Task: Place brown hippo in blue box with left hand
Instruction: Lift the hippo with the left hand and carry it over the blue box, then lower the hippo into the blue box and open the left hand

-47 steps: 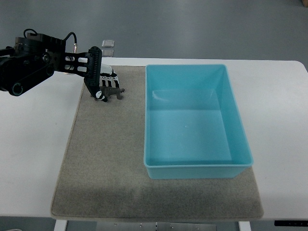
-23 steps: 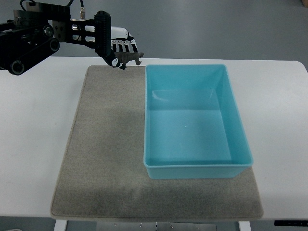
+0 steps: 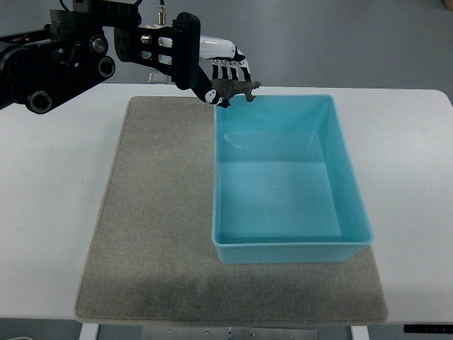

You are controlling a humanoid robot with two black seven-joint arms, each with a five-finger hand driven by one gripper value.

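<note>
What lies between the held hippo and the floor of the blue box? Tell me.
Nothing. In the top view the brown hippo, gripped by the left hand, sits at the blue box's far-left corner; its floor is bare.

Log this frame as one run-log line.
phase: carry | left hand: shut on brown hippo, raised at far-left corner of blue box | box: holds nothing | right hand: not in view

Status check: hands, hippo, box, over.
Left hand shut on brown hippo, at blue box far left corner. Right hand not in view. Box interior empty, nothing blocking.
</note>
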